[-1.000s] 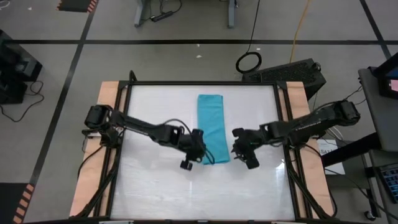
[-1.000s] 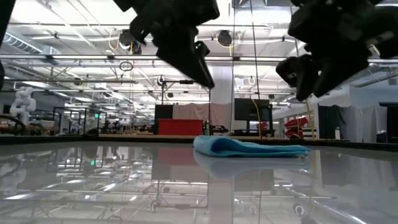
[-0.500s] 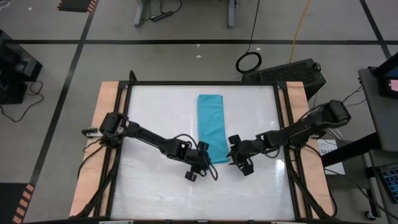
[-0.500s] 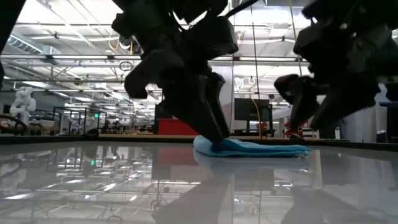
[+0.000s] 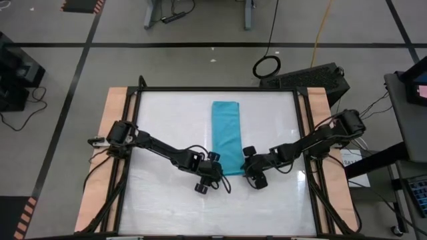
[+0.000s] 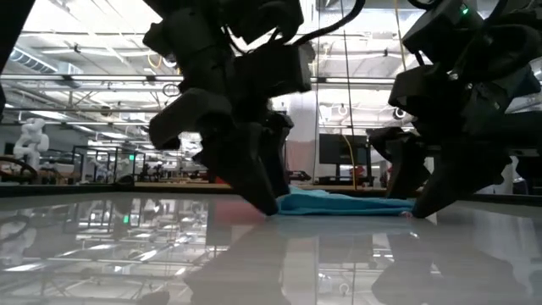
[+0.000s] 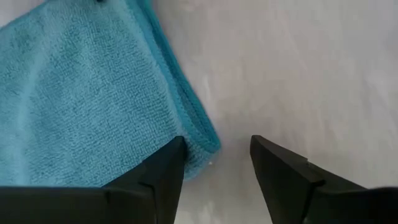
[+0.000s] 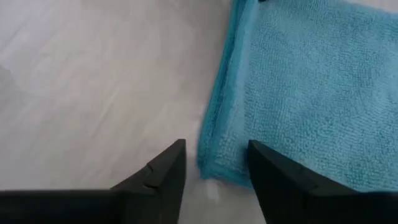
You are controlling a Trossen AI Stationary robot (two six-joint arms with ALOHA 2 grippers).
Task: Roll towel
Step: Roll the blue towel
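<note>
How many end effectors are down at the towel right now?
2. The left end effector is at the near left corner of the towel, fingers open astride it. The right end effector is at the near right corner, also open. Neither has gripped yet.

Towel (image 5: pixel 225 137): laid flat on table (image 5: pixel 167 207), mid-table, long axis running far-to-near.
Left gripper (image 5: pixel 215 172): set at towel's near-left corner, down at tabletop; corner edge seen just btwn its fingers (image 7: pixel 163 171), jaws apart.
Right gripper (image 5: pixel 245 168): set at towel's near-right corner, opp. the left one; corner seen btwn its fingers (image 8: pixel 166 167), jaws apart.
Arms: reached in from left & right table edges, towel's near end btwn them.
Low view: towel (image 6: pixel 343 203) lying btwn both grippers, low on table.
</note>
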